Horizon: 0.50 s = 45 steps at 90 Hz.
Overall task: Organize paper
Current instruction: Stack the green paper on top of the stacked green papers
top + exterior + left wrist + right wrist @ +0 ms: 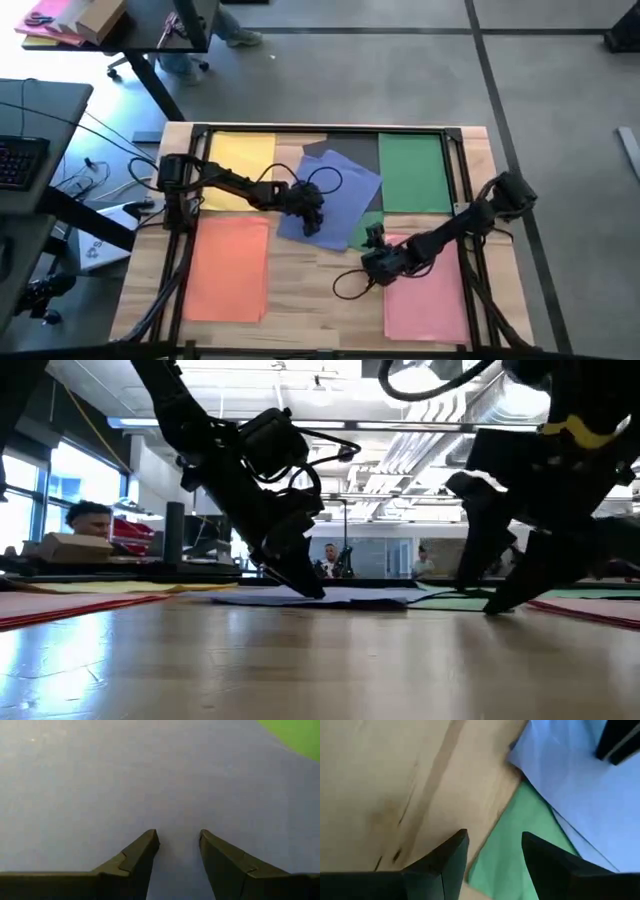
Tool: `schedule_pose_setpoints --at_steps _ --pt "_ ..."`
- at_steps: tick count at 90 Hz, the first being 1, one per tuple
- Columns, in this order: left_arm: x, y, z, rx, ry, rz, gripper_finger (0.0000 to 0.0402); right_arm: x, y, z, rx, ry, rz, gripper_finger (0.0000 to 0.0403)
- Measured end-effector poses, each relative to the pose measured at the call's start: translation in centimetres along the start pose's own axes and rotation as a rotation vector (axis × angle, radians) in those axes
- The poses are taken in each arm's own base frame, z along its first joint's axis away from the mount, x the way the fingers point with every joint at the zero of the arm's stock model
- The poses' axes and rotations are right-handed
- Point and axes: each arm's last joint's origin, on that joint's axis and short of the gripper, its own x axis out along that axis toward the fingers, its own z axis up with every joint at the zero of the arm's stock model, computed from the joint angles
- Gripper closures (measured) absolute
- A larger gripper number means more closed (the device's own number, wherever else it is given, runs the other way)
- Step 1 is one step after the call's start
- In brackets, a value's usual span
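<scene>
Coloured paper lies flat on the wooden table: a yellow sheet (pixel 240 165) far left, green (pixel 412 172) far right, dark grey (pixel 355 145) between them, orange (pixel 228 268) near left, pink (pixel 425 295) near right. Blue sheets (pixel 335 185) lie askew in the middle, overlapping another green sheet (pixel 362 232). My left gripper (pixel 312 222) stands open, tipped down on the blue paper (pixel 150 780). My right gripper (pixel 375 238) is open just right of it, low over the green sheet's corner (pixel 520 835) and bare wood. My left gripper comes down slanting from the table's left, and its fingertips (pixel 312 590) reach the top blue sheet near that sheet's near edge (pixel 177 870). The sheet lies flat on the table between the parted fingers. My right gripper reaches down to table height (pixel 492 608); whether it touches the green sheet I cannot tell.
A black rail frame (pixel 320 128) runs round the table's far and side edges. Bare wood (pixel 310 290) lies between the orange and pink sheets. A desk with a keyboard (pixel 20 160) stands left of the table. A person (pixel 88 520) sits beyond it.
</scene>
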Motion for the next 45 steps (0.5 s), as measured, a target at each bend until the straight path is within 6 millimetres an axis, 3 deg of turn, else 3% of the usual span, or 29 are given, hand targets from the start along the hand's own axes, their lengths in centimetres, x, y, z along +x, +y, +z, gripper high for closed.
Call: schedule_pose_setpoints --at_steps 17,45 --pt "0.0 0.0 0.0 0.0 0.0 0.002 0.0257 0.2 -1.5 -0.1 0.016 0.053 -0.094 0.0226" --pt "0.0 0.0 0.0 -0.001 -0.003 0.01 0.0257 -0.1 -4.1 3.1 0.192 -0.036 -0.116 0.0226"
